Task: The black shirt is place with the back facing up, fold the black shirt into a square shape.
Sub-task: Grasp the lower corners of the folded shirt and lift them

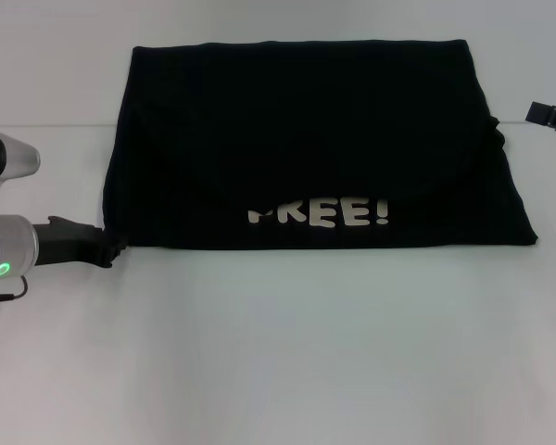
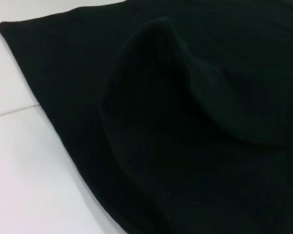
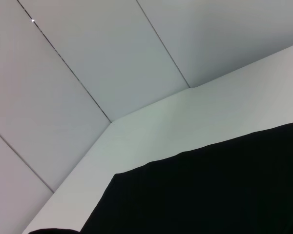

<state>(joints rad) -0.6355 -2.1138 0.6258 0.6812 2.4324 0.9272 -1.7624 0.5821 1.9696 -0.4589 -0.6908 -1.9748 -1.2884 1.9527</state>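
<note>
The black shirt (image 1: 306, 139) lies on the white table as a wide folded rectangle. A top layer is folded forward over it, and white "FREE!" lettering (image 1: 320, 215) shows just below that layer's front edge. My left gripper (image 1: 113, 247) is at the shirt's front left corner, touching or nearly touching the cloth. In the left wrist view the black shirt (image 2: 185, 146) fills the picture with a raised, puckered fold. My right gripper (image 1: 551, 116) shows only as a black tip at the far right, beside the shirt's right edge. The right wrist view shows the black shirt (image 3: 210, 195) from low over the table.
The white table (image 1: 278, 352) runs broad and bare in front of the shirt. A seam line (image 1: 56, 126) crosses the table behind the left arm. Pale wall panels (image 3: 112, 58) stand beyond the table's far edge.
</note>
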